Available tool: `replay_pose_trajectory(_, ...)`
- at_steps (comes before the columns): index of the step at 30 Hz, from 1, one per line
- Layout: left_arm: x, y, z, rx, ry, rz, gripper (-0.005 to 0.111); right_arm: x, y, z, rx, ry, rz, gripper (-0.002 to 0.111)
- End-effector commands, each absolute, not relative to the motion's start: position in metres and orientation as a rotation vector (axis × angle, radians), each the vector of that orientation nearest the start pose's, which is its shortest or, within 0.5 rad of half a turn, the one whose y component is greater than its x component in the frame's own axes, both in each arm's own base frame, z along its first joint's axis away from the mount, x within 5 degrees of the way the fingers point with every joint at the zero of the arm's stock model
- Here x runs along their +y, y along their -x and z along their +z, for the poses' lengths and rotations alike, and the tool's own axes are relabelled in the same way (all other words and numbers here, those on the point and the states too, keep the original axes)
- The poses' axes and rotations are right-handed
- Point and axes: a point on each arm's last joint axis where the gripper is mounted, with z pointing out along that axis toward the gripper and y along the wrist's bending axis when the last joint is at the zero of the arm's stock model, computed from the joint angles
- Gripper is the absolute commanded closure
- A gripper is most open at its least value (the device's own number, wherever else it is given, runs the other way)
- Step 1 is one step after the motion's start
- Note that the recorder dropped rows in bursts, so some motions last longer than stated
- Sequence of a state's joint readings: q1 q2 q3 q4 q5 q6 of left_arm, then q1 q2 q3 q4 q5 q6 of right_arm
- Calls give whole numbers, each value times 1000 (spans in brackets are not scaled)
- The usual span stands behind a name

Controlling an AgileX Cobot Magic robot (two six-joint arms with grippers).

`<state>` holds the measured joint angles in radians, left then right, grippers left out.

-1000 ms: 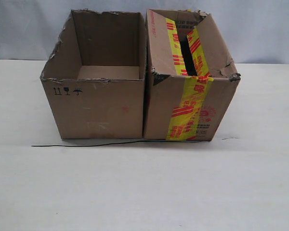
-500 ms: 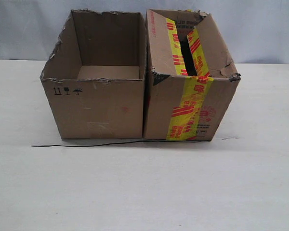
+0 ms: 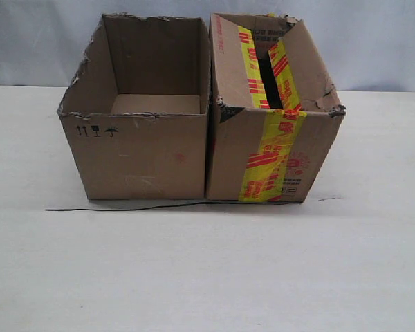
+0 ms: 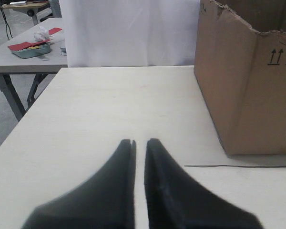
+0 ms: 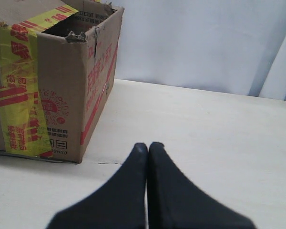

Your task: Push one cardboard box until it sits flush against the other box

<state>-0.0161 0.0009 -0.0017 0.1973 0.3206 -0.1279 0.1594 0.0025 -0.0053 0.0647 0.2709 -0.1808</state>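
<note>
Now we find the taped box [image 3: 273, 138] on the right, its side touching the plain box [image 3: 142, 155] on the left. Left claw [image 4: 139, 141] is pressed together but for a sliver. Right claw [image 5: 148, 144] is pressed together; both empty.

On the table [image 3: 373, 263] two boxes stand side by side, touching, with the torn box [image 3: 142, 155] left and the taped box [image 3: 270, 152] right, and a thin wire [image 3: 124, 207] lies just before them.

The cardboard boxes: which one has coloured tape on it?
The taped box on the exterior view's right, banded in yellow-and-red tape; the plain brown box beside it has none.
</note>
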Motion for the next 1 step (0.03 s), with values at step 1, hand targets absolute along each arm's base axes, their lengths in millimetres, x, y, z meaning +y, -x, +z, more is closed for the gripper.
replay_pose_trajectory(1,4,-54,186,1787,-27,74,107,10,-54,189,1735,249,43,108)
